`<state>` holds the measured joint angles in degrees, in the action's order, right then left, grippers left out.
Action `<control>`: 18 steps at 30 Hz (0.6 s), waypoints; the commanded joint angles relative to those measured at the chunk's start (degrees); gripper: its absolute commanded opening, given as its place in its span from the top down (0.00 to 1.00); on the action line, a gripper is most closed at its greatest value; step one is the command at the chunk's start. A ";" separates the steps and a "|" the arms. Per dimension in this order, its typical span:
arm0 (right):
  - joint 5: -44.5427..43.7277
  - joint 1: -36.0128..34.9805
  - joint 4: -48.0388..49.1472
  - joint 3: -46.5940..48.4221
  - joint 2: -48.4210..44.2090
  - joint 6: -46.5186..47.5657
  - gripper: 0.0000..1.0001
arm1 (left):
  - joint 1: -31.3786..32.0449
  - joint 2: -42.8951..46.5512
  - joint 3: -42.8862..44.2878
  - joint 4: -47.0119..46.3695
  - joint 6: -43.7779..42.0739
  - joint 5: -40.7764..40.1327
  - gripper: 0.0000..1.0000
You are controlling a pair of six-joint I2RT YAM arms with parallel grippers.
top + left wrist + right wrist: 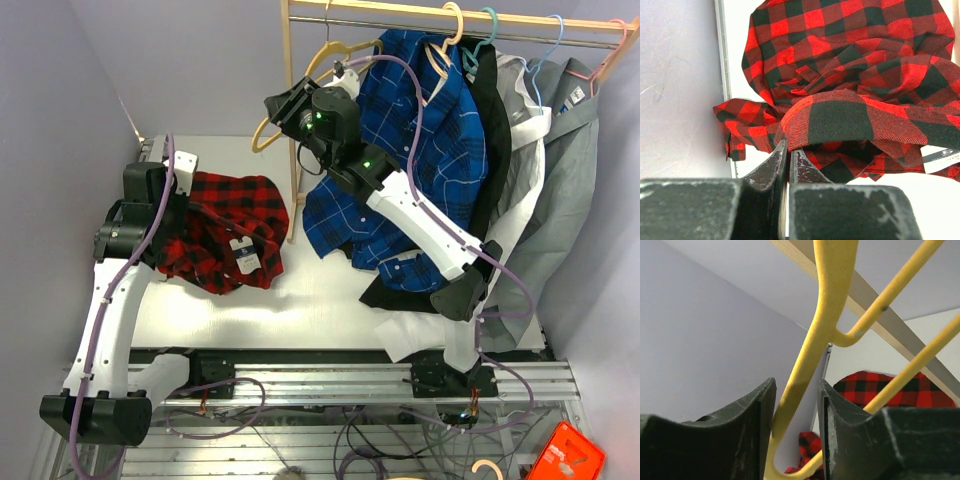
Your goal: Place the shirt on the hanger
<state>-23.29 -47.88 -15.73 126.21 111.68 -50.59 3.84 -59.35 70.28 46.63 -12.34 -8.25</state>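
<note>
The red-and-black plaid shirt (225, 225) lies crumpled on the left of the white table, its white label (243, 256) facing up. My left gripper (168, 225) is at the shirt's left edge. In the left wrist view its jaws (789, 146) are pressed together on a fold of the shirt (840, 75). My right gripper (283, 108) is raised beside the rack post, closing on an end corner of the yellow-tan hanger (262, 138). In the right wrist view the hanger (827, 305) runs between the fingers (795, 385), with the shirt (880, 390) below.
A wooden rack post (292, 150) stands just right of the shirt, and its rail (450, 12) runs across the back. A blue plaid shirt (420, 140), a black garment, a grey shirt (575, 180), a teal hanger (489, 20) and a pink hanger (612, 40) hang there. Purple walls close in on the left and back.
</note>
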 commanded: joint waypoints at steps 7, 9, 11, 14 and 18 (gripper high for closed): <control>2.12 0.62 2.68 -0.62 0.50 0.70 0.89 | -0.74 0.82 0.03 -1.73 0.76 0.74 0.93; 2.59 0.68 3.38 -2.03 -0.44 1.20 1.00 | -0.75 0.82 0.01 -1.63 0.74 0.76 0.93; 2.86 0.77 4.33 -4.02 -2.07 2.33 1.00 | -0.84 0.82 -0.05 -1.69 0.78 0.73 0.93; 3.13 0.90 6.59 -7.85 -5.01 5.51 1.00 | -1.04 0.82 -0.19 -1.80 0.83 0.95 0.93; 5.68 1.66 9.00 -10.89 -8.31 8.69 1.00 | -1.24 0.53 -0.09 -1.81 0.96 1.40 0.93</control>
<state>-19.97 -47.22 -11.11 116.81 108.99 -46.22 3.36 -59.35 70.13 46.61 -12.21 -8.10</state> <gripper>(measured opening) 0.106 0.088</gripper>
